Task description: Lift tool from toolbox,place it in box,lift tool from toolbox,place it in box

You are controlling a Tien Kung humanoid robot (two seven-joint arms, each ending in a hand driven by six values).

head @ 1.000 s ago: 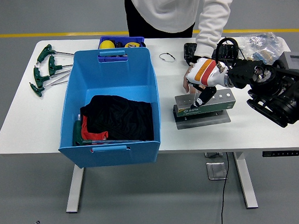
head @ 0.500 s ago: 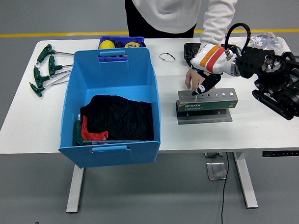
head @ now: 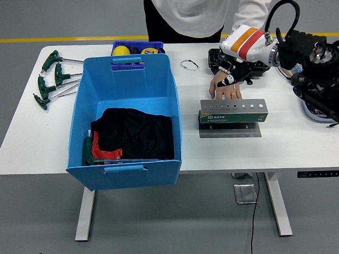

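Lettering on the green label of the grey metal tool holder is too small to read with certainty. The holder is a long block with a row of round holes along its top, standing on a flat plate just below the robot's right hand. That hand has a white and orange shell with dark fingers curled inward; whether they pinch a tool cannot be told. A person's bare hand lies flat on the white table directly beneath it. Far to the hand's left stands a blue plastic box with dark and red cloth inside. Beyond it lie green T-handled keys.
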